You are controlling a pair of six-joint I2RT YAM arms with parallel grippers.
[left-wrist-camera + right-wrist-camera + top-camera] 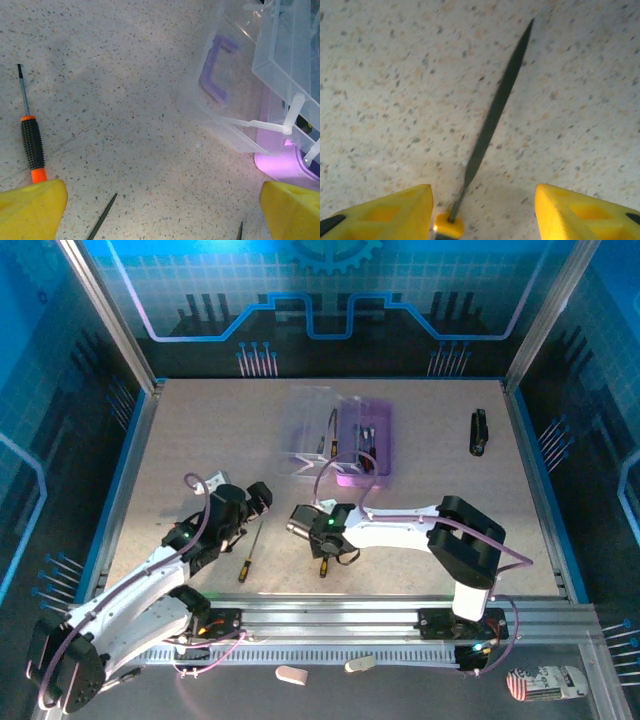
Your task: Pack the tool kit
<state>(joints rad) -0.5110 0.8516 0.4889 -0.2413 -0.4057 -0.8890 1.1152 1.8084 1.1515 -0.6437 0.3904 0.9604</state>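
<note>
The tool kit case point(365, 445) lies open at the table's far middle, purple base on the right, clear lid point(310, 425) folded out to the left. Its purple handle point(217, 70) and clear lid point(280, 55) show in the left wrist view. A black and orange screwdriver point(248, 555) point(32, 145) lies on the table left of my left gripper point(260, 498) point(162, 210), which is open over bare table. My right gripper point(325, 548) point(482, 210) is open, straddling a yellow-collared tool point(449, 226) whose dark flat blade point(495, 110) points away; its handle point(324, 566) lies beneath.
A black oblong object point(479, 432) lies at the far right of the table point(200, 440). Two thin dark tips point(102, 217) point(240, 231) show near my left fingers. Small white items point(292, 675) sit below the front rail. Blue walls enclose the table.
</note>
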